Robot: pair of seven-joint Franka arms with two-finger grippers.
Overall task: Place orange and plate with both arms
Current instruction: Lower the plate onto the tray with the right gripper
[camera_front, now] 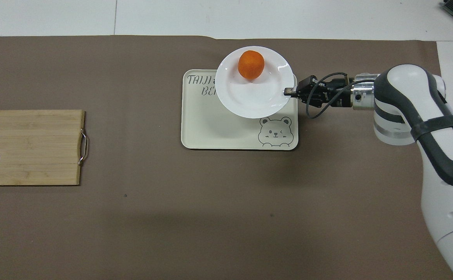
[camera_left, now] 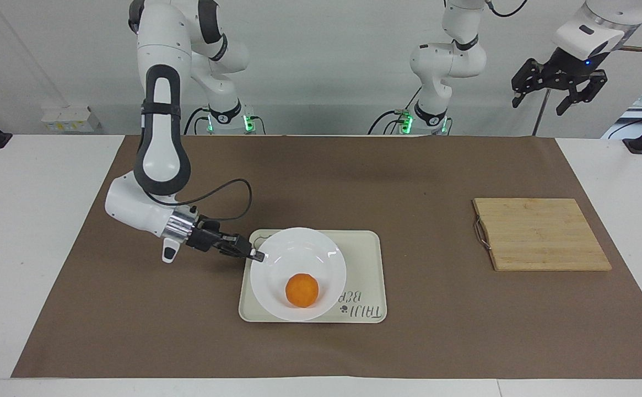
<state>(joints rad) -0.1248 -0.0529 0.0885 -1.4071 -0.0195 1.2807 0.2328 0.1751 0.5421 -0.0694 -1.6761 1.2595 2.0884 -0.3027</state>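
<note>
The plate (camera_left: 298,274), a glossy white shallow dish, hangs tilted over the cream bear-print tray (camera_left: 366,259), with the orange (camera_left: 302,290) lying in its low part, toward the rim farthest from the robots. We read the plate as stiff, smooth and breakable: glazed ware of this sort gives little friction, so a pinch on the raised rim is the only sensible hold, and a one-sided hold lets the dish droop, as the tilt here suggests. The orange is round and free to roll; we judge it the likelier thing to escape if the tilt grows or the plate lands hard on the tray.

The right gripper (camera_left: 257,255) comes in low from the right arm's end of the table, its fingertips shut tight on the plate's rim at the side nearer that arm. In the overhead view the same pinch shows at the rim's edge (camera_front: 287,91), with the plate overlapping the tray's corner farthest from the robots.

The left gripper (camera_left: 561,90) waits high above the table's left-arm end, near the bamboo cutting board (camera_left: 540,234), its jaws spread wide and holding nothing.
</note>
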